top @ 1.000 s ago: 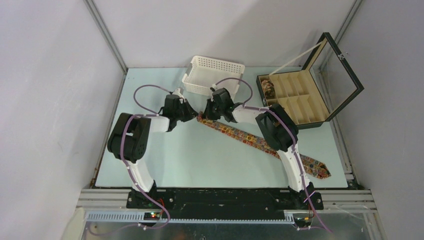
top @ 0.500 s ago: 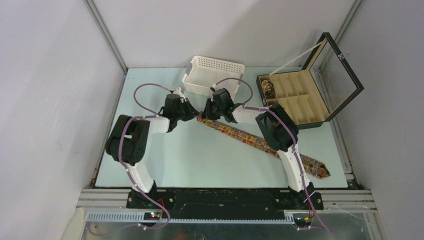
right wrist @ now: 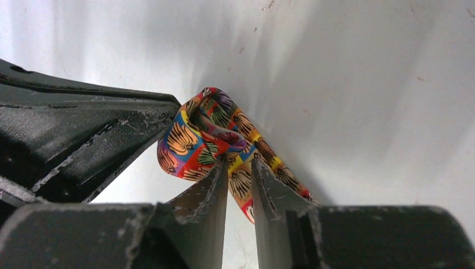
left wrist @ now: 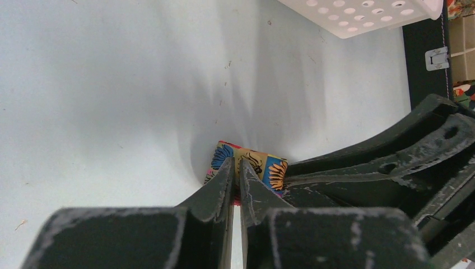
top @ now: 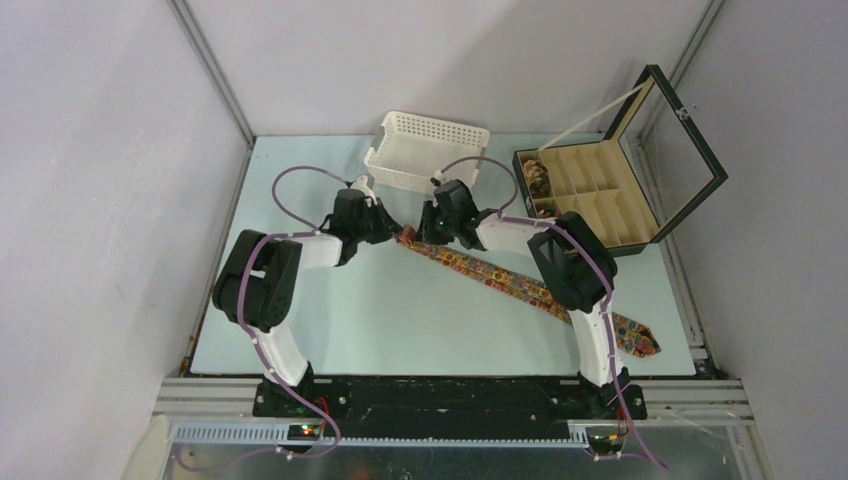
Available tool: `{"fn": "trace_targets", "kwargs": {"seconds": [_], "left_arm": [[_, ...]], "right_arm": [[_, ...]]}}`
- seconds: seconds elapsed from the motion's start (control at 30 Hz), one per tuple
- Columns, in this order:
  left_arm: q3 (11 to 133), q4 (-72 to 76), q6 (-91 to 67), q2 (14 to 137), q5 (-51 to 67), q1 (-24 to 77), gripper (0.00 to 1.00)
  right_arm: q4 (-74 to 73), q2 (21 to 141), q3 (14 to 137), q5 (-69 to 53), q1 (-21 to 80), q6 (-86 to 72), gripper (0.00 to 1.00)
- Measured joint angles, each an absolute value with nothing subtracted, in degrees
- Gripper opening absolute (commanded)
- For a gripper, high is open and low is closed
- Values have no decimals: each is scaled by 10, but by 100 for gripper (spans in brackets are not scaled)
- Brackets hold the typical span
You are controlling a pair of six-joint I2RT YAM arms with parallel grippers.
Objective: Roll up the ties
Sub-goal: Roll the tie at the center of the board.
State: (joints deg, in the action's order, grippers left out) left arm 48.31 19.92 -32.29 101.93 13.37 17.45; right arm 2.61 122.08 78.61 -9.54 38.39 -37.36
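The tie (top: 500, 280) is lying diagonally across the surface (top: 400, 320), its narrow end being pinched by the left hand (left wrist: 236, 164), probably so the loose first curl is not springing open. The right hand (right wrist: 240, 166) is being held narrowly parted over it. The basket (top: 428, 130) and box (top: 600, 215) are crowding just behind.

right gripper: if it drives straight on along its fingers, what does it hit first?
The folded end of the tie, bunched right at the right gripper fingertips. Depth is unclear, so it may be touching now.
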Motion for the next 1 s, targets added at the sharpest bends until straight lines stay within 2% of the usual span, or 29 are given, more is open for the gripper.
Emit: {"fn": "trace_targets", "kwargs": {"seconds": [0.13, 0.33, 0.47, 0.63, 0.7, 0.87, 1.0], "left_arm": [[483, 199, -319, 1019, 132, 176, 11], [483, 191, -319, 1019, 128, 178, 10], [483, 190, -319, 1019, 126, 178, 10], [483, 188, -319, 1016, 122, 177, 10], [483, 188, -319, 1012, 122, 176, 10], [483, 188, -319, 999, 122, 172, 11], [481, 188, -319, 988, 121, 168, 11]], "right_arm": [[17, 1202, 773, -89, 384, -366, 15], [14, 1189, 762, -88, 384, -364, 16], [4, 1172, 748, -88, 382, -364, 23], [1, 1137, 744, -97, 373, -392, 44], [5, 1129, 744, -102, 369, -409, 49], [-2, 1126, 748, -102, 368, -469, 51], [-42, 1140, 787, -101, 373, -498, 48]]}}
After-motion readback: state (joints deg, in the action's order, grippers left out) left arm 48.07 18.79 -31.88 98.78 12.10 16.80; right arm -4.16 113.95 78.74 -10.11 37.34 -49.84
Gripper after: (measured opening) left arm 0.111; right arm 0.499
